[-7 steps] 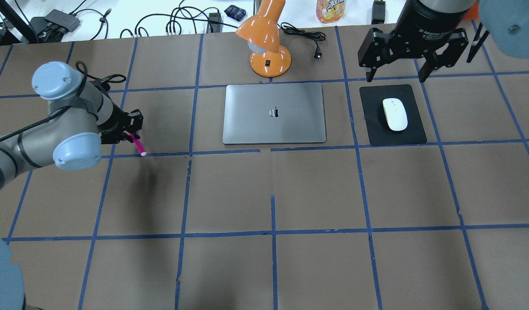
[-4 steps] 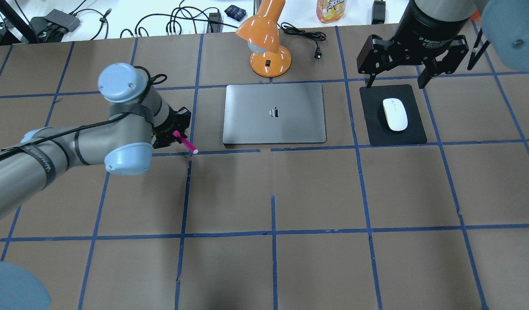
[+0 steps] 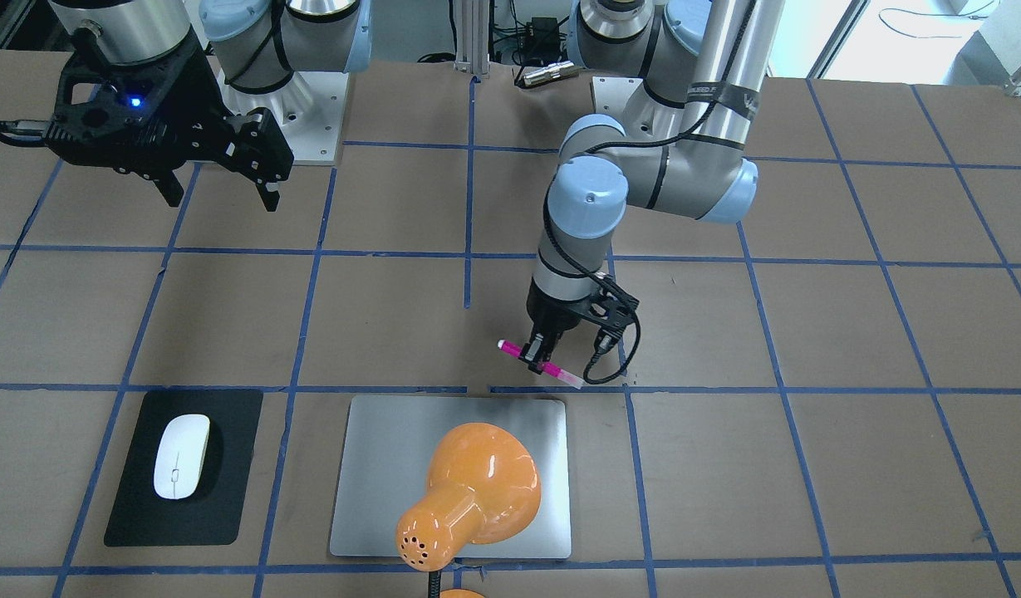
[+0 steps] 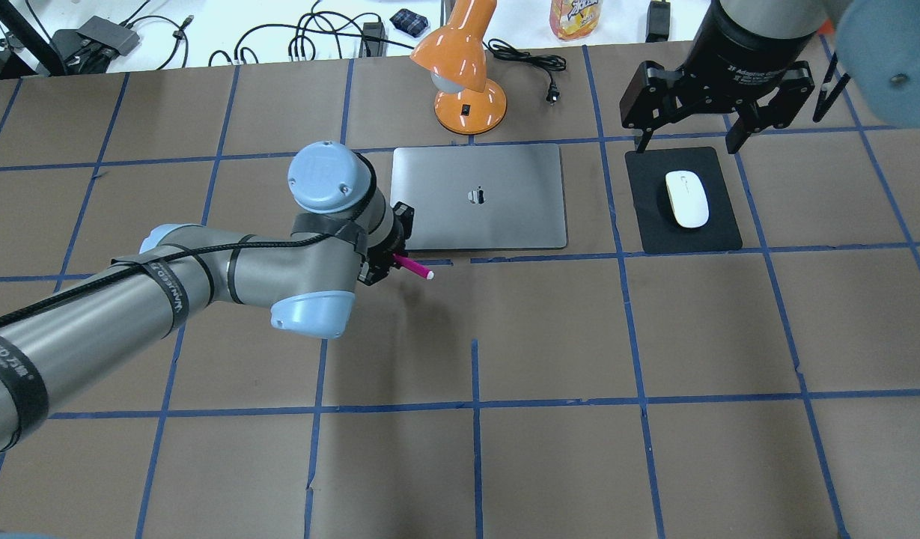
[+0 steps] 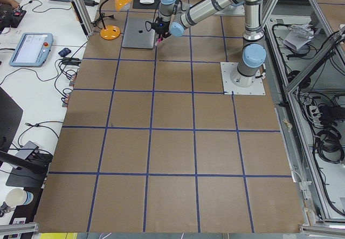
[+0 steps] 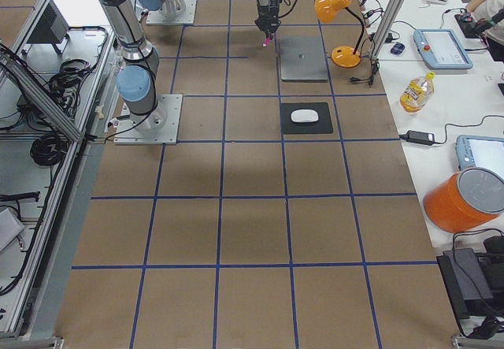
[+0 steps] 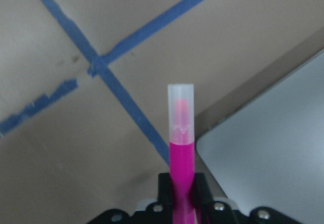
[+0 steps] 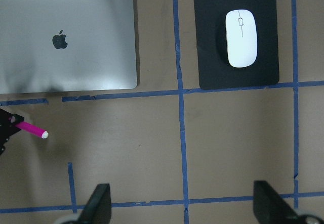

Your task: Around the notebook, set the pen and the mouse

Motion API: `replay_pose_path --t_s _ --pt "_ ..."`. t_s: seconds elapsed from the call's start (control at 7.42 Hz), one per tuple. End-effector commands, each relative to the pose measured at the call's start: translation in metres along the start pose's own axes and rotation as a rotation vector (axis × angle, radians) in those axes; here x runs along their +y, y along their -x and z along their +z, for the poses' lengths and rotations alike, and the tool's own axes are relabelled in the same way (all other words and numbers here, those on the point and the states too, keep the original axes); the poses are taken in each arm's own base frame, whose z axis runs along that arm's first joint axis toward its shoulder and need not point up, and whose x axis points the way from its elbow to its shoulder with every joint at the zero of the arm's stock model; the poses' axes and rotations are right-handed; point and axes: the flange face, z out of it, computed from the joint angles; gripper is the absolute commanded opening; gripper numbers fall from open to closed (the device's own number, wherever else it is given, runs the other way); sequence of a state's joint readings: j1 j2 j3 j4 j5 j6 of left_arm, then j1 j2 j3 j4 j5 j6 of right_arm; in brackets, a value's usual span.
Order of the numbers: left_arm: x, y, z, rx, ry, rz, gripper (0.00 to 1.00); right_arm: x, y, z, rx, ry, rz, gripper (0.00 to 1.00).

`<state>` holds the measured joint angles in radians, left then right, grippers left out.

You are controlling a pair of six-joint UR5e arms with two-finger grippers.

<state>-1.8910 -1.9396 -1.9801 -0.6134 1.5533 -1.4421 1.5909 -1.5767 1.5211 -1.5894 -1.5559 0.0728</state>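
The magenta pen with its pale tip is held level in my left gripper, which is shut on it. It hangs just off the near left corner of the silver notebook. In the left wrist view the pen points past the notebook's rounded corner toward a tape cross. The white mouse lies on a black mat to the right of the notebook. My right gripper hovers open high in front of the mat's near edge, holding nothing.
An orange desk lamp stands behind the notebook, and its shade covers part of the notebook in the front view. Its cable trails right. A white side table with cables and a bottle lies beyond the far edge.
My left arm has swung to the right with the pen, from the table's far left to the notebook's near left corner. The right gripper has barely moved.
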Motion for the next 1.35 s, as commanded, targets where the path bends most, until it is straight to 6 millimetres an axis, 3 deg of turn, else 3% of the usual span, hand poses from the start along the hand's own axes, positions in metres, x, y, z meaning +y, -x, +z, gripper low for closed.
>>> replay_pose_path --t_s 0.0,0.27,0.81,0.94,1.08,1.21 --pt "0.055 0.009 0.009 -0.019 0.017 -0.087 0.00 0.000 0.000 0.000 -0.001 -0.006 -0.002 1.00" --pt "0.070 0.013 0.016 -0.031 0.013 -0.136 0.00 0.000 0.000 0.000 0.004 -0.003 -0.002 1.00" --pt "0.072 0.000 0.024 -0.031 0.012 -0.222 0.00 -0.001 0.000 0.001 0.003 -0.001 -0.002 1.00" --pt "0.074 0.001 0.025 -0.034 0.012 -0.221 0.29 -0.001 0.000 0.001 0.003 -0.001 -0.002 1.00" --pt "0.076 0.002 0.024 -0.033 0.013 -0.215 0.99 -0.001 0.000 0.001 0.001 0.000 -0.002 1.00" --pt "0.079 0.001 0.018 -0.020 0.021 -0.192 1.00 -0.001 0.000 0.001 0.003 -0.001 -0.002 1.00"
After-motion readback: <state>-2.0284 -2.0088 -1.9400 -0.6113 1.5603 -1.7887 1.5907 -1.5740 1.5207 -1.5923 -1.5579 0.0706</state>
